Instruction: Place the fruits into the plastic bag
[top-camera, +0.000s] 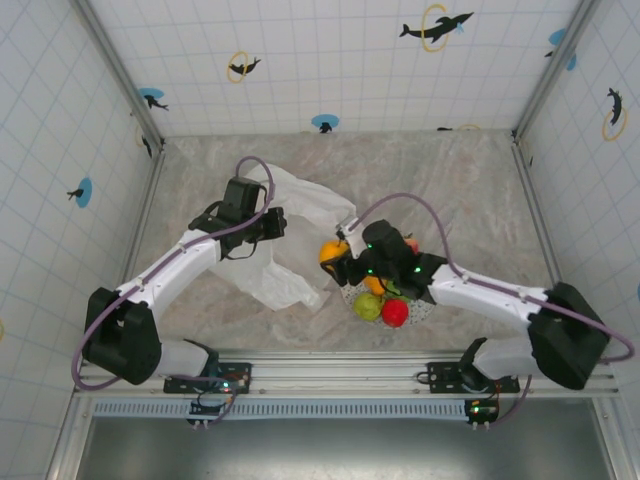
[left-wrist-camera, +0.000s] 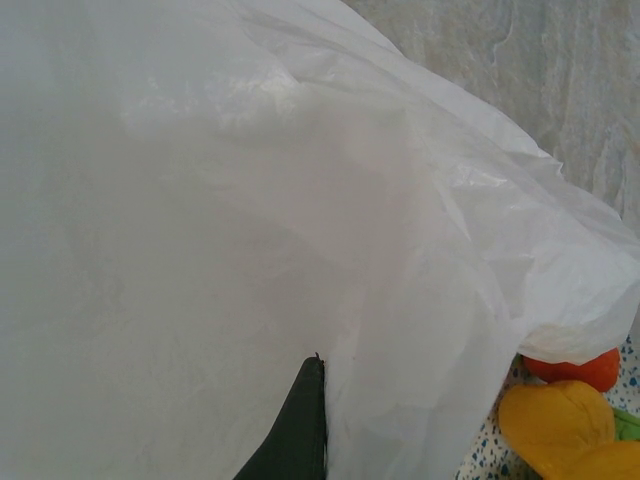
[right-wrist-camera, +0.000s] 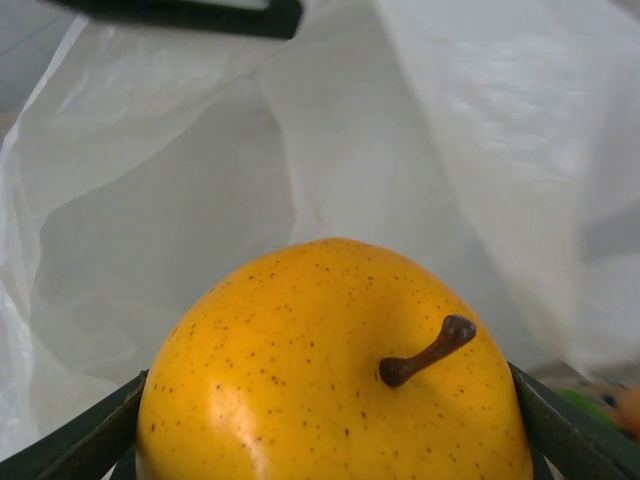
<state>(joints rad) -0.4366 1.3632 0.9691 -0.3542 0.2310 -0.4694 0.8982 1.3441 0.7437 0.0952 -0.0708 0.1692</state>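
Right wrist view: a speckled yellow fruit (right-wrist-camera: 330, 360) with a brown stalk is grasped by the right hand (right-wrist-camera: 330, 440), the jaws being spread wide around it. Directly beyond the fruit, the crinkled white plastic bag (right-wrist-camera: 450, 150) is seen, close to it. In the top view, this hand is placed at the bag's right edge, just beside the plate (top-camera: 428, 312). On the plate, a green fruit (top-camera: 368, 306), a red fruit (top-camera: 395, 313) and an orange piece (top-camera: 375, 285) are gathered, touching one another. The left hand (top-camera: 268, 222) is clenched on a fold of the bag, which is lifted there and spread over the desk (top-camera: 470, 190) toward the near edge.
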